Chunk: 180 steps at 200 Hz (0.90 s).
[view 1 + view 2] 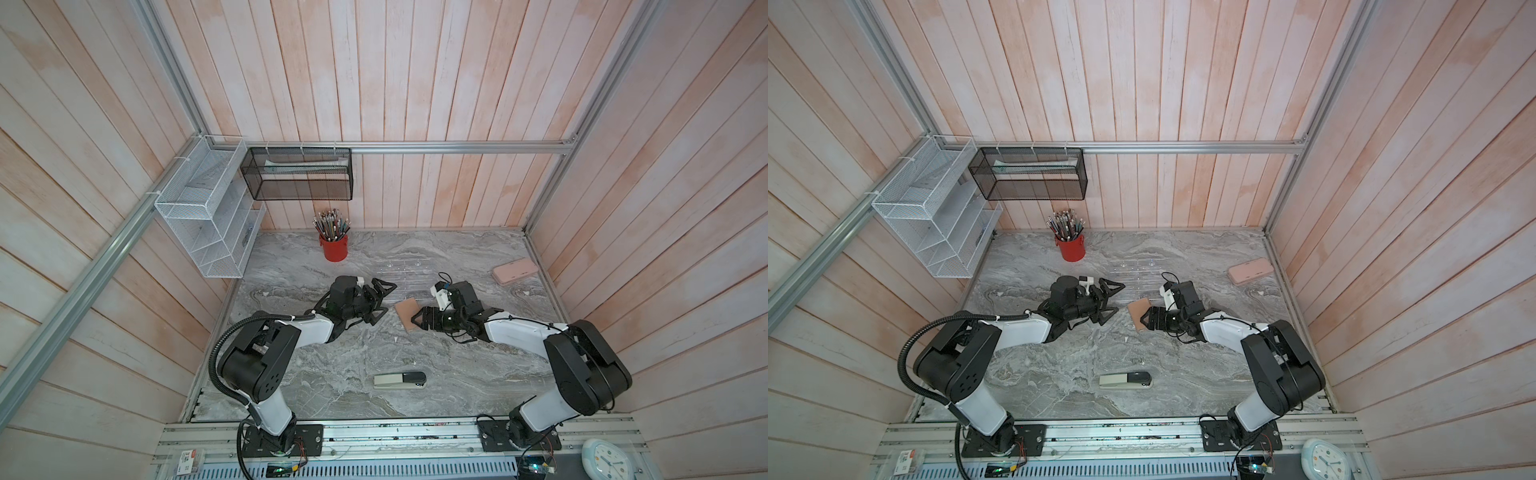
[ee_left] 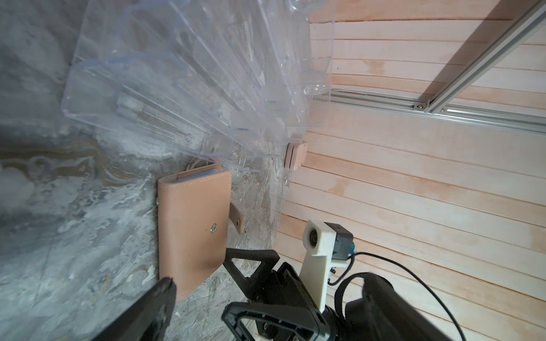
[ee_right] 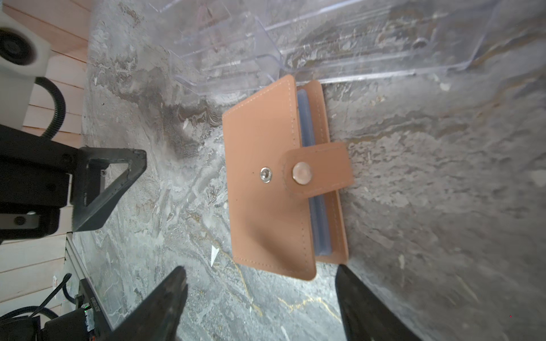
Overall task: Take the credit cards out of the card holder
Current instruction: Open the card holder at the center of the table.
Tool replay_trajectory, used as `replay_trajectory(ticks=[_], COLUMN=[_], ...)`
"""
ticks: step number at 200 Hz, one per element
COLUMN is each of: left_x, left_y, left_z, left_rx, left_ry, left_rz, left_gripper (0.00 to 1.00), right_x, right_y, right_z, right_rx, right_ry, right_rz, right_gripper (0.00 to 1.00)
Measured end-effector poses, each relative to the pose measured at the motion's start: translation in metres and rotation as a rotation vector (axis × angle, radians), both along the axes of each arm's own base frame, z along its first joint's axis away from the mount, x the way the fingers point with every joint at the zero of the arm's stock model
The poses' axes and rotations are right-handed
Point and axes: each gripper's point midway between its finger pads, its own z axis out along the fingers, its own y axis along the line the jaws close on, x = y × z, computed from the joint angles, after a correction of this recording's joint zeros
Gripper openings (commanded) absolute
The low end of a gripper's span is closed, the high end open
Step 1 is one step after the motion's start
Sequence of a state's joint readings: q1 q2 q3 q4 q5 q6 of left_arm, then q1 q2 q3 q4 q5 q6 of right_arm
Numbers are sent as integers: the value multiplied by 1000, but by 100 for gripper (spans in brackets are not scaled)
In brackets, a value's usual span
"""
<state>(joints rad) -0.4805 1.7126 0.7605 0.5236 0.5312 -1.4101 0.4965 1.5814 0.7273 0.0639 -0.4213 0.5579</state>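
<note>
The card holder [image 1: 406, 312] is a tan folding wallet lying flat on the marble table [image 1: 353, 365] between my two grippers. Its snap tab [image 3: 320, 171] is unfastened and rests loosely over the cover. Bluish plastic sleeves [image 3: 305, 118] show along its open edge. The credit cards are hidden inside. My right gripper [image 3: 258, 273] is open, its tips spread on either side of the wallet's near end with nothing gripped. My left gripper [image 1: 381, 301] hangs wide open and empty just left of the wallet [image 2: 192, 224].
A clear acrylic rack [image 1: 405, 276] stands right behind the wallet. A red pencil cup [image 1: 334, 249] is at the back, a longer pink case [image 1: 514, 270] at the back right, a stapler [image 1: 400, 380] near the front. Wire baskets [image 1: 208, 208] hang on the left wall.
</note>
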Motion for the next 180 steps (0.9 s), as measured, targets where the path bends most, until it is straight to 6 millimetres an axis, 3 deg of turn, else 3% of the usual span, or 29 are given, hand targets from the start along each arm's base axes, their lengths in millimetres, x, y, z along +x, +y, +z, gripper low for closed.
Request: replay_trajectory(ticks=[112, 180], left_x=[0, -1], left_y=[8, 34], left_z=[-4, -12], left_rx=[19, 26], left_ry=[-12, 8], left_rz=[-20, 20], left_gripper=[100, 100], right_x=[17, 10], right_y=[20, 56], right_z=[23, 27], right_rx=[77, 110], right_ry=[-67, -72], right_rz=[37, 111], right_gripper=[80, 80])
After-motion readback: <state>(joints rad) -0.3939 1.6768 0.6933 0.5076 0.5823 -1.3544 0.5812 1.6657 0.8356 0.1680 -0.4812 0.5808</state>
